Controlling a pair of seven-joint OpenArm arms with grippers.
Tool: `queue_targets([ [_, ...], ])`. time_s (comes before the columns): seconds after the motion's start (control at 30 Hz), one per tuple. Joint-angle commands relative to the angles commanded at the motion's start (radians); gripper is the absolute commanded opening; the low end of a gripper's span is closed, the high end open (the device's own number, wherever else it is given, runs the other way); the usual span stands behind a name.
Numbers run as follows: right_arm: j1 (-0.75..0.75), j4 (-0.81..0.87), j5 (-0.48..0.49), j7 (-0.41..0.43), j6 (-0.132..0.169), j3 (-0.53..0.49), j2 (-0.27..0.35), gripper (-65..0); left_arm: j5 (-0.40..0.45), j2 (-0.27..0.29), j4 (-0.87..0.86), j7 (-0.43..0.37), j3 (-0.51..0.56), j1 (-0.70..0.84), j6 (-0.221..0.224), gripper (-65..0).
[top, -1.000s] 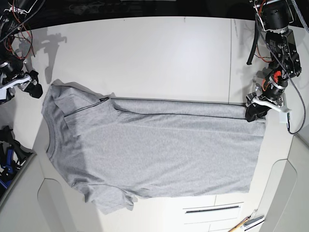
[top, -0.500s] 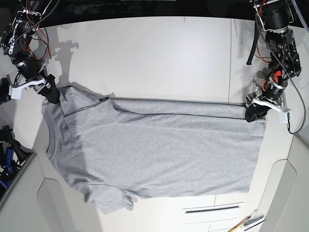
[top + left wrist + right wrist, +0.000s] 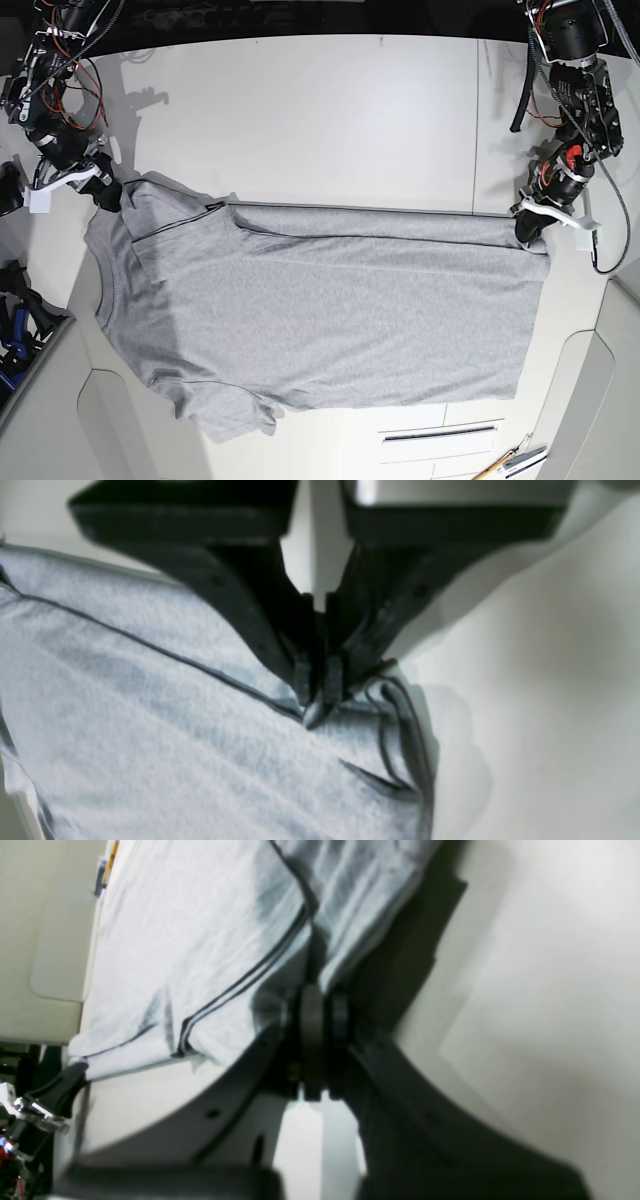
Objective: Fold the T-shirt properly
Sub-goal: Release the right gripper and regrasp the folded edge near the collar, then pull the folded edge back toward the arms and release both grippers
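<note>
1. Two grippers hold the light grey T-shirt [image 3: 340,310] by its far edge, one near each end, as the base view shows.
2. The left gripper [image 3: 319,692], in the upper right of the base frame, has its fingertips together on a small pinch of fabric at the T-shirt's upper right corner.
3. The right gripper [image 3: 324,1040], in the upper left of the base frame, is closed on the cloth at the T-shirt's upper left corner; in its wrist view, a ridge of grey fabric runs up from between the fingertips toward the top of the frame.
4. The T-shirt lies spread across the middle and lower part of the base frame, on a white table [image 3: 330,100]. A narrow folded band runs along its upper edge, bordered by a dark crease line.
5. At the lower left of the base frame, a crumpled part of the cloth sticks out below the rest, and the left side is wrinkled.
6. In the left wrist view, layered folds curl just to the right of the fingertips.
7. At the lower right of the base frame, a pen with an orange section [image 3: 497,466] lies below the T-shirt, apart from it.
</note>
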Motion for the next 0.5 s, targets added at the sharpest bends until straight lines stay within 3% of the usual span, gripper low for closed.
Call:
queue_targets([
  [0.17, -0.034, 0.036, 0.033, -0.038, 0.005, 0.003, 0.061, -65.0, -0.058, -0.036, 0.108, 0.03, -0.01, 0.07, -0.015, -65.0],
  [0.27, -0.034, 0.037, 0.06, -0.084, 0.006, 0.003, 0.089, -65.0, -0.098, -0.036, 0.204, 0.113, -0.011, 0.114, -0.068, -65.0],
  [0.5, -0.103, 0.04, 0.109, -0.117, 0.019, 0.004, 0.129, -65.0, -0.151, -0.035, 0.384, 0.135, -0.011, 0.282, -0.067, -65.0],
])
